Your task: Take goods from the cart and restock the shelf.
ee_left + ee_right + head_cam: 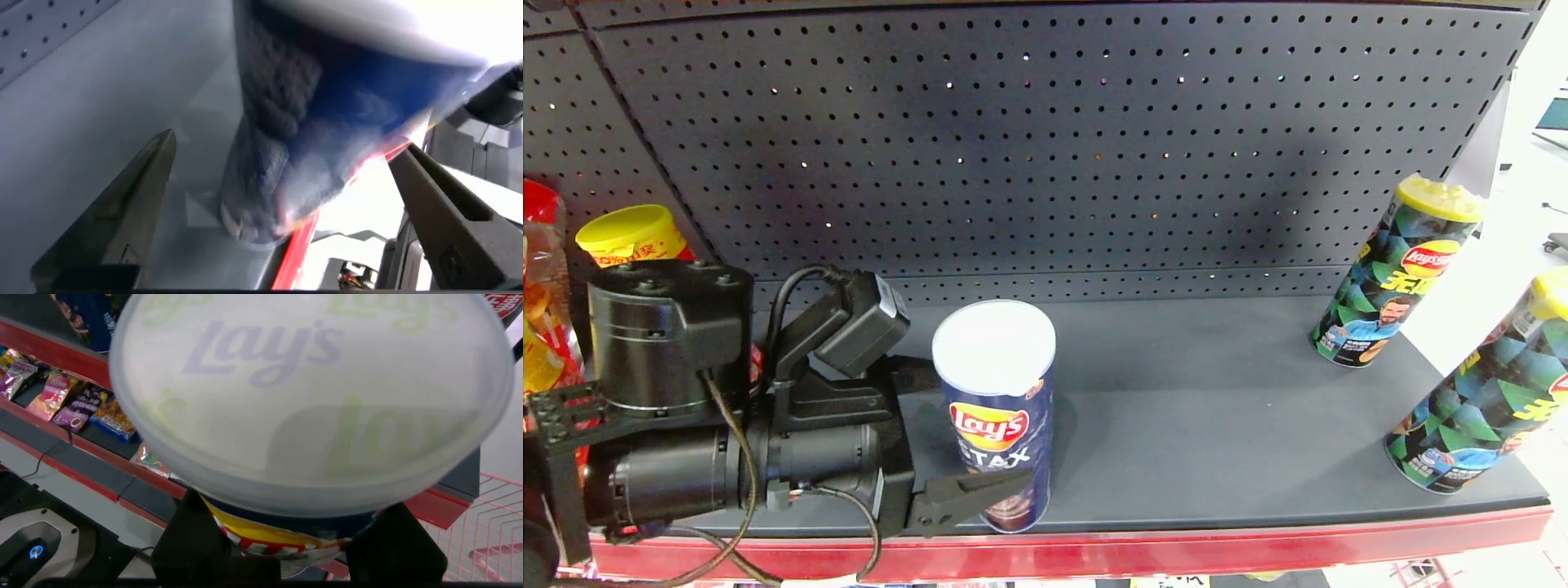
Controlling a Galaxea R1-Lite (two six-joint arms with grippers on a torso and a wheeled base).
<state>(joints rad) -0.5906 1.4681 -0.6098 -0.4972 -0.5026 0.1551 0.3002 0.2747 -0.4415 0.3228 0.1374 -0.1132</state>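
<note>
Head view is showing a blue can (996, 384), a tall cardboard-looking cylinder with a flat white plastic lid, standing upright on the matte dark-grey shelf (1217, 425), close to the glossy red front lip (1176, 547). The left end effector (976, 425) is sitting around this can, with one black wedge-shaped finger (968, 494) lying in front of it and the other passing behind. In the left wrist view, both tapered fingers are standing apart from the can's curved wall, with shelf showing on either side, so the end effector is spread wide and not gripping. A perforated metal back panel (1045, 147) is rising behind the shelf. Well to the right, two green patterned cans (1396, 278) (1486, 400) with bumpy yellow lids are standing upright, one near the back panel and one near the front lip. At the far left, a yellow-lidded tub (629, 233) and a shiny snack bag (539, 310) are peeking in. The right end effector (290, 539) is clamping a second can (310, 400) between its dark fingers, just below the can's round, translucent, embossed plastic lid.
</note>
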